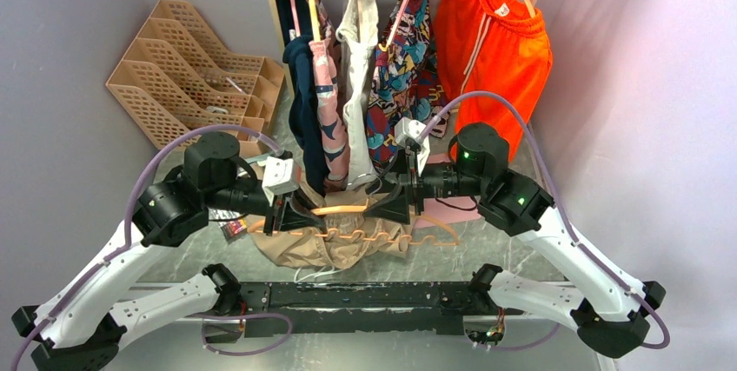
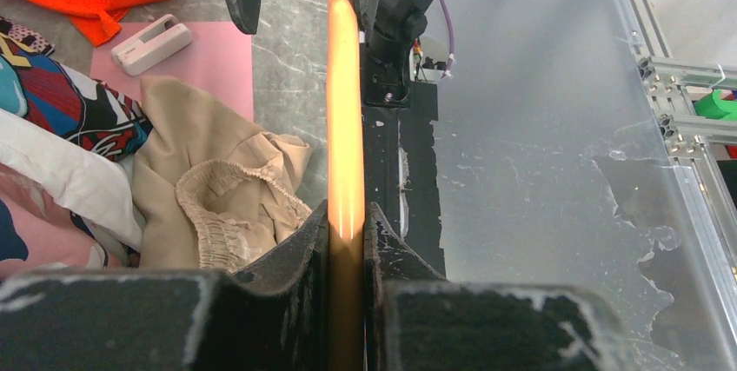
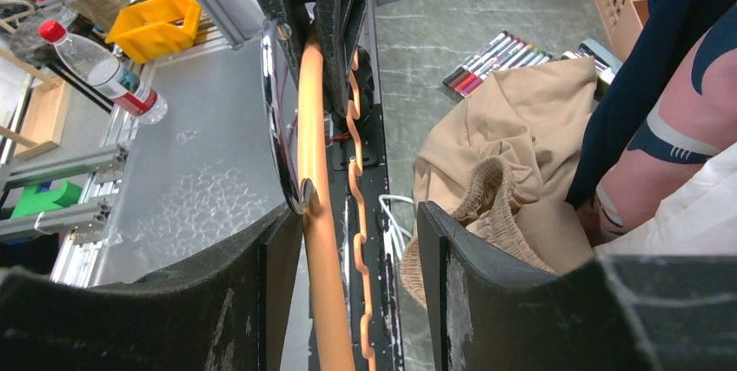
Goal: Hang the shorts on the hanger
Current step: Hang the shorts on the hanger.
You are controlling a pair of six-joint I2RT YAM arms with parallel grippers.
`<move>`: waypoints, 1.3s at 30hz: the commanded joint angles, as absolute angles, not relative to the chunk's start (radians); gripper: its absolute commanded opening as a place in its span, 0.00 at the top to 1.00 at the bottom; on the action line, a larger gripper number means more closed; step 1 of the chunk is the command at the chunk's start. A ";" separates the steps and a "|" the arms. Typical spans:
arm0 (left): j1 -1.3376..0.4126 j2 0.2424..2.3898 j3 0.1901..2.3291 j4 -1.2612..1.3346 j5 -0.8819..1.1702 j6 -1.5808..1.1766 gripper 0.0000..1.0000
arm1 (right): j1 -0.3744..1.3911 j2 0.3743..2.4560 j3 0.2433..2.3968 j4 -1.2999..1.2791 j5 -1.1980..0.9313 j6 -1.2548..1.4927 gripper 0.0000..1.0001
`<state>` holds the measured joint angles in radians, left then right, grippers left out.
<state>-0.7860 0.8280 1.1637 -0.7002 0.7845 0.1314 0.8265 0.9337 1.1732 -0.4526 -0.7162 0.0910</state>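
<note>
- Step in hand: the left gripper holds the hanger level above the table, with the shorts heaped directly beneath it and not yet on it.
- Next move, I judge: the right gripper closes on the hanger's upper bar and takes it over while the left lets go.
- Left fingers: clenched on the hanger's upper bar.
- Right gripper: jaws parted, straddling the hanger, grasping nothing.

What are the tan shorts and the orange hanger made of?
The shorts look like soft woven cloth, probably cotton: matte, crumpled into folds, with a gathered stretchy waistband. The hanger looks like smooth plastic, slightly shiny, thin and moulded with a wavy lower bar; coated metal is possible.
</note>
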 commanded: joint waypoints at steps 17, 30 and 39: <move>-0.781 0.847 1.184 -0.602 0.845 0.115 0.93 | 0.844 0.918 1.107 -0.280 -0.777 0.154 0.86; -0.781 0.774 1.150 -0.594 0.708 0.085 0.29 | 0.846 0.902 1.134 -0.346 -0.656 0.164 1.00; -0.782 0.508 1.066 -0.603 0.203 -0.102 0.01 | 0.846 0.797 1.153 -0.566 -0.419 0.164 1.00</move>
